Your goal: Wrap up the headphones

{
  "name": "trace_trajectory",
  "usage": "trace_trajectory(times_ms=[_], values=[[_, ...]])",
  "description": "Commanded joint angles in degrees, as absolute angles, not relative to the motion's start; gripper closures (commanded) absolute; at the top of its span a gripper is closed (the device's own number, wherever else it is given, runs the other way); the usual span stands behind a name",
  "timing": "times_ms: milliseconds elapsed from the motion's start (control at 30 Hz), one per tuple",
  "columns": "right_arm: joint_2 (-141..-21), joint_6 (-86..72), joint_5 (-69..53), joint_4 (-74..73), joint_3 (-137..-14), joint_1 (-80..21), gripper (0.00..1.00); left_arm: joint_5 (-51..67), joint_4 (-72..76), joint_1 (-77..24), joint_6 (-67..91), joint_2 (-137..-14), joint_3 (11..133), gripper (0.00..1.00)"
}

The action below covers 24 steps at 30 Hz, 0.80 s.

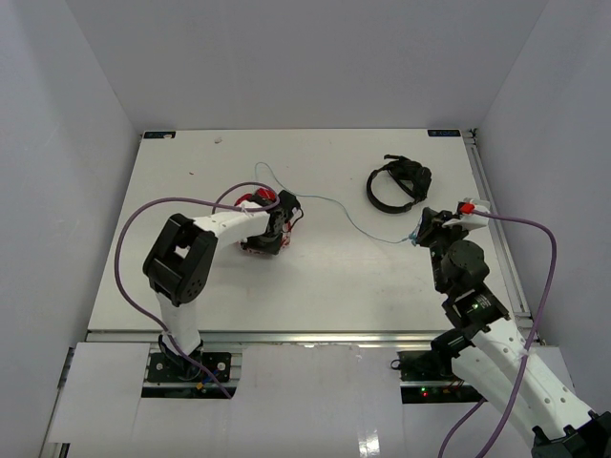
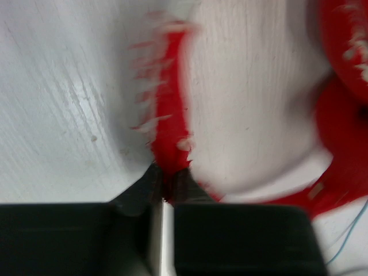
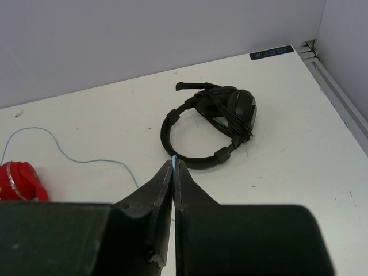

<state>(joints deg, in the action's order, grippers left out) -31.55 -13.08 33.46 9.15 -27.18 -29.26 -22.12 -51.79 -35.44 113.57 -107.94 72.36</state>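
The red headphones (image 1: 264, 221) lie left of the table's middle. My left gripper (image 1: 277, 227) is shut on their red band, which runs up the middle of the left wrist view (image 2: 167, 132) with the white table top around it. Their thin pale blue cable (image 1: 334, 202) loops behind them and runs right across the table to my right gripper (image 1: 417, 236). My right gripper (image 3: 174, 163) is shut on the cable's end; a blue tip sticks out between the fingertips. The cable (image 3: 80, 159) and a red earcup (image 3: 20, 181) show at the left of the right wrist view.
Black headphones (image 1: 398, 183) with their cord wound round them lie at the back right, just beyond my right gripper; they also show in the right wrist view (image 3: 213, 126). White walls close in the table on three sides.
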Motion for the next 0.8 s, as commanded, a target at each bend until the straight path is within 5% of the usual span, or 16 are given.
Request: trace_trajectory(times_ms=[0, 133, 267, 567, 767], values=[[-31.5, -13.0, 32.7, 12.3, -26.7, -29.1, 0.92, -24.6, -52.9, -35.6, 131.3, -109.7, 69.2, 0.99], [-33.4, -12.8, 29.9, 12.0, -27.5, -29.1, 0.92, -35.1, -60.9, -34.9, 126.3, -104.9, 68.5, 1.00], [-37.1, -13.8, 27.8, 9.9, -29.8, -29.1, 0.92, -40.9, -60.3, -30.2, 102.0, -100.2, 68.7, 1.00], [-42.2, -17.0, 32.7, 5.3, -30.3, -29.1, 0.90, -39.6, -38.4, -28.4, 53.2, -87.5, 61.6, 1.00], [-41.8, -18.0, 30.4, 3.3, -30.7, -29.1, 0.40, -32.7, -27.3, -29.5, 35.0, -75.7, 55.7, 1.00]])
